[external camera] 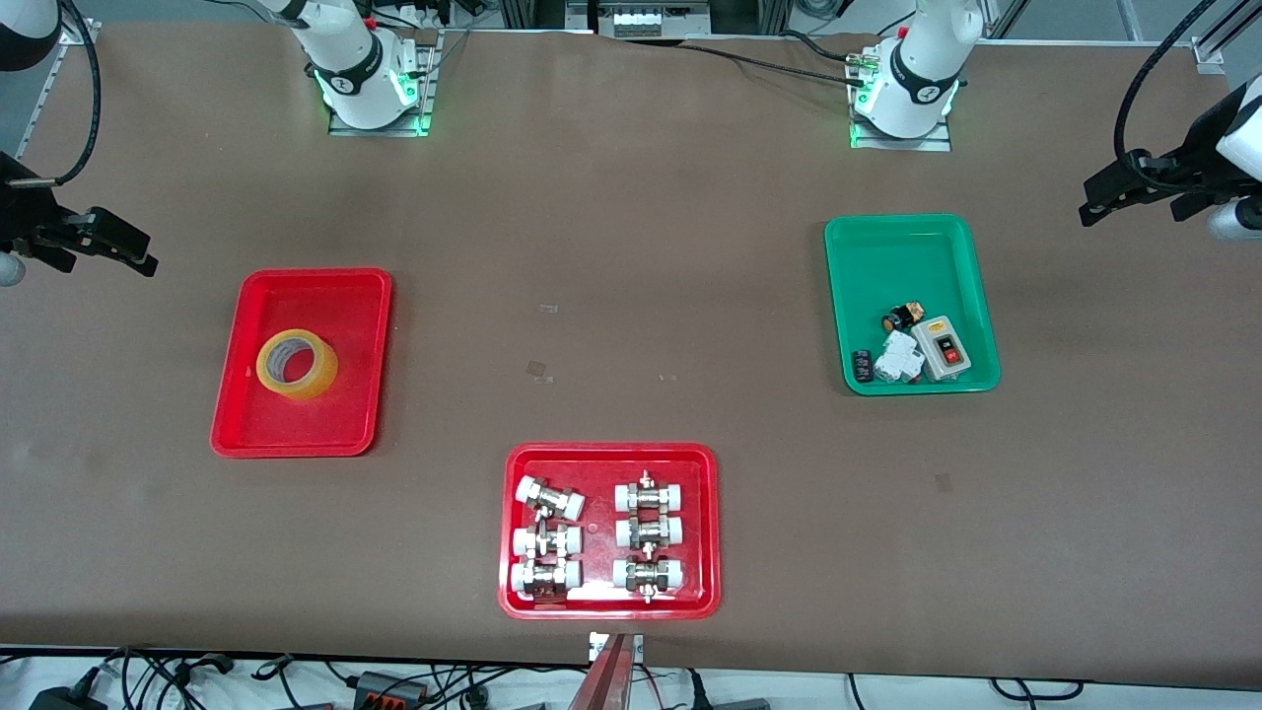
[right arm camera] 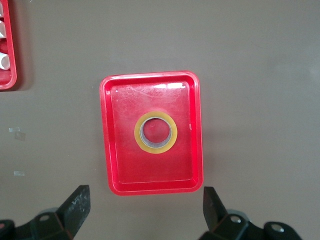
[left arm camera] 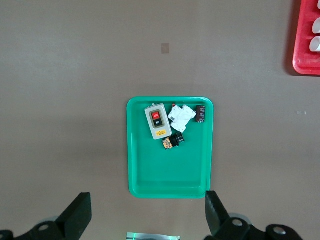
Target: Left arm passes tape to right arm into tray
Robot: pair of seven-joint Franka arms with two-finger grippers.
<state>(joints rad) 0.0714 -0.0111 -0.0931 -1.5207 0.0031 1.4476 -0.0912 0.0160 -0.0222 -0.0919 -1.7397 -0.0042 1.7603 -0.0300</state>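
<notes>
The tape is a yellow roll lying flat in the middle of the plain red tray toward the right arm's end of the table. The right wrist view looks straight down on the tape and the tray. My right gripper is raised high over that end of the table, open and empty, with its fingers wide apart in the right wrist view. My left gripper is raised high over the left arm's end, open and empty.
A green tray with a switch box and small electrical parts lies below the left gripper, and also shows in the left wrist view. A red tray with white-capped metal fittings lies nearest the front camera, mid-table.
</notes>
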